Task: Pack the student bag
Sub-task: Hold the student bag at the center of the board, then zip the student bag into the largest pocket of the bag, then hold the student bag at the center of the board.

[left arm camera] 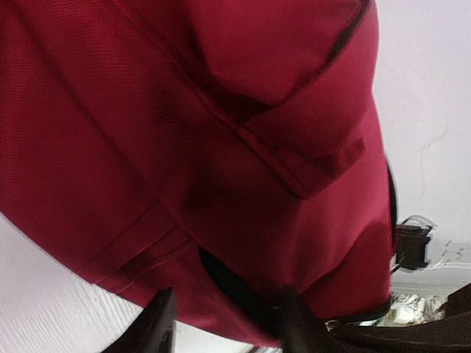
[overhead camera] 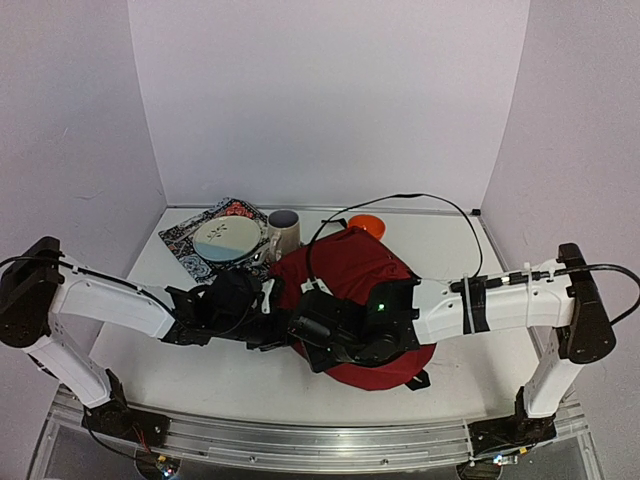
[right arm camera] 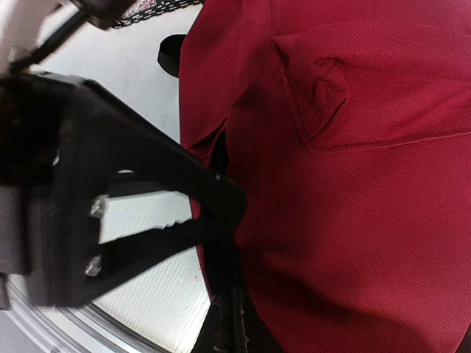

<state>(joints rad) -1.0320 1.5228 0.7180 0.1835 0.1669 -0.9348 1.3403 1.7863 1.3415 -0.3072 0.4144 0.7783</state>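
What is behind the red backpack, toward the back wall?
An orange round object peeks out behind the student bag, its near part covered. Further left stand a mug and a plate on a patterned mat.

Top hi; wrists close on bag (overhead camera: pixel 345 265)

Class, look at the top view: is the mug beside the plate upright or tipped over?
Upright. The mug stands on its base with its round open mouth facing up, next to the plate.
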